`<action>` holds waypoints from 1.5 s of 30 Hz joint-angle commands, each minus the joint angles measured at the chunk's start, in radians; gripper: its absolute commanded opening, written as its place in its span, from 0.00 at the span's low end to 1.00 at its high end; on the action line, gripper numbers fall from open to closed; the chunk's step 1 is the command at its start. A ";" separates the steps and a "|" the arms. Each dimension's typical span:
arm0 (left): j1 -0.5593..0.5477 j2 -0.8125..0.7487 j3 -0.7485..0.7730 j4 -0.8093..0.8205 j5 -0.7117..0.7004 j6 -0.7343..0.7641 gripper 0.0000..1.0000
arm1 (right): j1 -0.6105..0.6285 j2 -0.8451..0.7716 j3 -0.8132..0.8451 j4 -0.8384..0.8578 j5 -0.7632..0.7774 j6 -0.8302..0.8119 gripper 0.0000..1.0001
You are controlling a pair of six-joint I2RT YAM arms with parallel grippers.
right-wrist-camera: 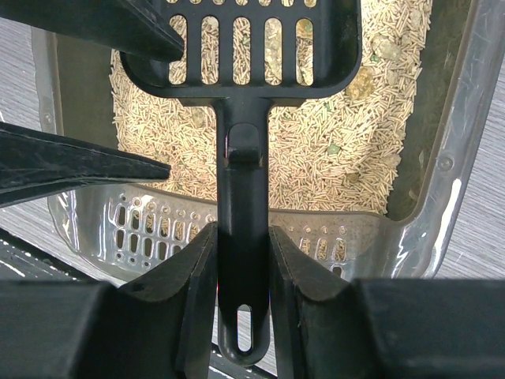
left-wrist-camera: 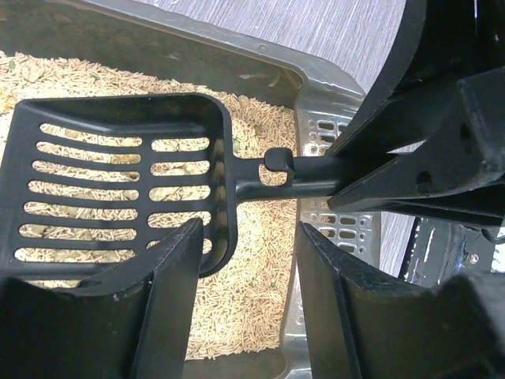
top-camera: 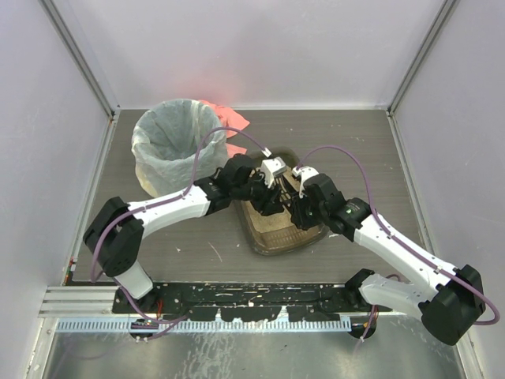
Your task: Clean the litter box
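The litter box [top-camera: 276, 241] is a dark tray of tan litter lying between the two arms. A black slotted scoop [right-wrist-camera: 252, 47] hovers over the litter, with its handle pinched in my right gripper [right-wrist-camera: 243, 237], which is shut on it. In the left wrist view the scoop [left-wrist-camera: 118, 181] lies flat over the litter, and the right gripper's fingers [left-wrist-camera: 410, 158] clamp its handle from the right. My left gripper [left-wrist-camera: 251, 233] stands open just beside the scoop's near corner, with that corner and litter showing in the gap. Greenish clumps [right-wrist-camera: 363, 83] lie in the litter to the right of the scoop.
A round bin lined with a white bag [top-camera: 173, 150] stands at the back left, touching the left arm's side. A pink cloth [top-camera: 229, 118] lies behind it. The box has a perforated grey lip [right-wrist-camera: 158, 221] at its near end. Walls enclose the table.
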 commanded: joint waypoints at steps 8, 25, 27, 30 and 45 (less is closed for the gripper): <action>-0.018 0.032 0.048 0.031 0.001 0.033 0.48 | -0.005 -0.053 0.046 0.061 -0.005 0.014 0.01; -0.020 0.037 0.053 0.010 -0.072 -0.008 0.00 | -0.006 -0.116 0.027 0.086 0.080 0.019 0.42; -0.021 0.038 0.049 0.023 -0.119 -0.054 0.00 | -0.005 -0.153 0.022 0.093 0.107 0.028 0.53; -0.020 0.043 0.038 0.047 -0.162 -0.121 0.00 | -0.004 -0.211 0.004 0.110 0.146 0.048 0.69; -0.096 0.017 -0.084 0.316 -0.390 -0.350 0.00 | -0.005 -0.396 -0.152 0.292 0.318 0.568 0.73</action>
